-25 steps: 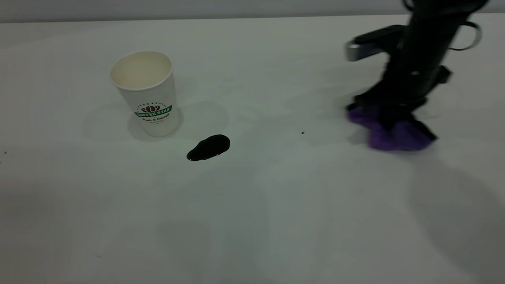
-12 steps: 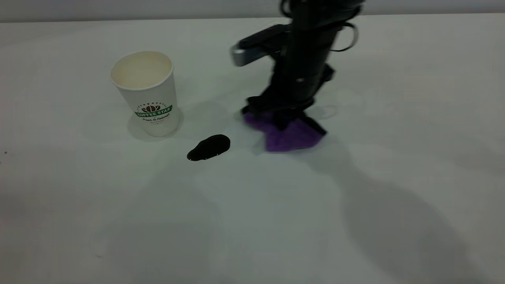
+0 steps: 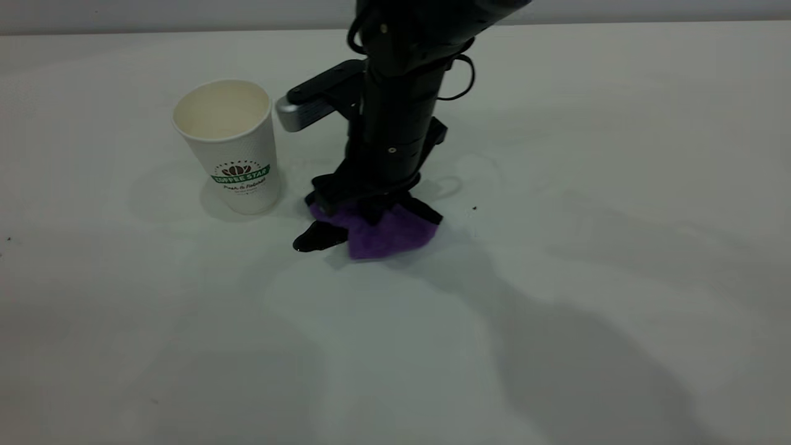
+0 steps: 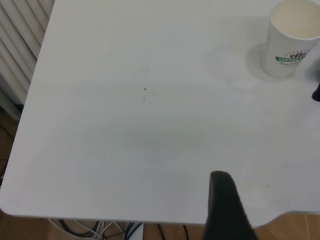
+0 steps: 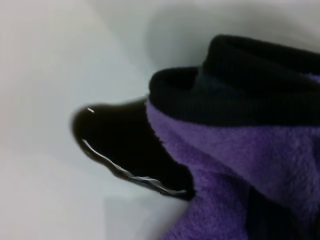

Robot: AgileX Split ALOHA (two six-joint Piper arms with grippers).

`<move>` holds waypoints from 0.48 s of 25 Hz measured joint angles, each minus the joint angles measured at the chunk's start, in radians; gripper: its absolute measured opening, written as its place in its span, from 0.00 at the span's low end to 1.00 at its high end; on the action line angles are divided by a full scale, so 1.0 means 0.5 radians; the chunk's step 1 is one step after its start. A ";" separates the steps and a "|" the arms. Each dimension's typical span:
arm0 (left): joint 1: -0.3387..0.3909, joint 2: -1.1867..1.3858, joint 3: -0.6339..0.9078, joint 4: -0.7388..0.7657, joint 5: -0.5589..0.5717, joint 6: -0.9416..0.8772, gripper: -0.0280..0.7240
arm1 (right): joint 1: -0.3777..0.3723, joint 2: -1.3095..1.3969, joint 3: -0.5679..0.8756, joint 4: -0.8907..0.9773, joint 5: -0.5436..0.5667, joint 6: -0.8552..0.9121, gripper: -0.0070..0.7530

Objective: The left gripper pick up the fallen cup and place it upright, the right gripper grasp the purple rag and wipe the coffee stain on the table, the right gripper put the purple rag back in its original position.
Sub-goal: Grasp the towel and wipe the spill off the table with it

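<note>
The white cup (image 3: 232, 148) with its green logo stands upright on the table (image 3: 556, 309), left of centre; it also shows in the left wrist view (image 4: 292, 42). My right gripper (image 3: 371, 213) points down just right of it, shut on the purple rag (image 3: 389, 235). The rag rests on the table and covers the right end of the glossy black coffee stain (image 3: 315, 238). Close up, the rag's purple pile and black edging (image 5: 240, 165) overlap the puddle (image 5: 120, 140). My left gripper (image 4: 224, 200) hangs back near the table's edge, far from the cup.
A tiny dark speck (image 3: 474, 208) lies right of the rag. The left wrist view shows the table's edge (image 4: 100, 217) with cables below it and white slats (image 4: 20, 40) beside it. The right arm's silver-grey bar (image 3: 296, 114) sticks out close to the cup's rim.
My right gripper has carried the purple rag leftward across the table, from the far right to the stain. The rag now overlaps the puddle's right end. The cup has not moved.
</note>
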 joint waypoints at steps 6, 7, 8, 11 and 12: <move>0.000 0.000 0.000 0.000 0.000 0.000 0.70 | 0.051 0.050 -0.101 0.002 0.014 -0.031 0.09; 0.000 0.000 0.000 0.000 0.000 0.000 0.70 | 0.063 0.053 -0.103 -0.001 0.014 -0.043 0.09; 0.000 0.000 0.000 0.000 0.000 0.000 0.70 | 0.073 0.056 -0.107 0.002 0.014 -0.062 0.09; 0.000 0.000 0.000 0.000 0.000 0.000 0.70 | 0.101 0.057 -0.112 0.007 0.029 -0.116 0.09; 0.000 0.000 0.000 0.000 0.000 0.000 0.70 | 0.108 0.058 -0.114 0.023 0.038 -0.135 0.09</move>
